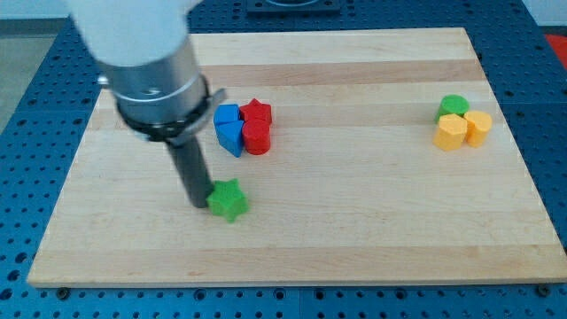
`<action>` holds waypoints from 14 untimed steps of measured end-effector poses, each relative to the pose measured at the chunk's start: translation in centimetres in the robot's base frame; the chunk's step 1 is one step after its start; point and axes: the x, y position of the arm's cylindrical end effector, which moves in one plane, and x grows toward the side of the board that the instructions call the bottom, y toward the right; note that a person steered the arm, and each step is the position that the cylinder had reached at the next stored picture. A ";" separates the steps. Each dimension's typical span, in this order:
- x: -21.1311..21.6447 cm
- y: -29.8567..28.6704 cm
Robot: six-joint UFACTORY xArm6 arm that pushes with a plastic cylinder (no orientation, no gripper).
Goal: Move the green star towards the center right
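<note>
The green star (229, 199) lies on the wooden board (354, 221), left of the middle and towards the view's bottom. My tip (196, 204) stands at the star's left edge, touching or almost touching it. The rod rises from there to the large grey arm body at the view's top left.
A cluster of two blue blocks (229, 128), a red star (256, 112) and a red cylinder (257, 137) sits just above the green star. At the view's right, a green cylinder (454, 105) adjoins two yellow blocks (450, 132) (478, 127). Blue pegboard surrounds the board.
</note>
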 end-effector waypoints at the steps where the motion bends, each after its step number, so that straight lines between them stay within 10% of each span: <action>1: 0.0 1.9; 3: 1.1 -4.0; 14: -0.2 11.8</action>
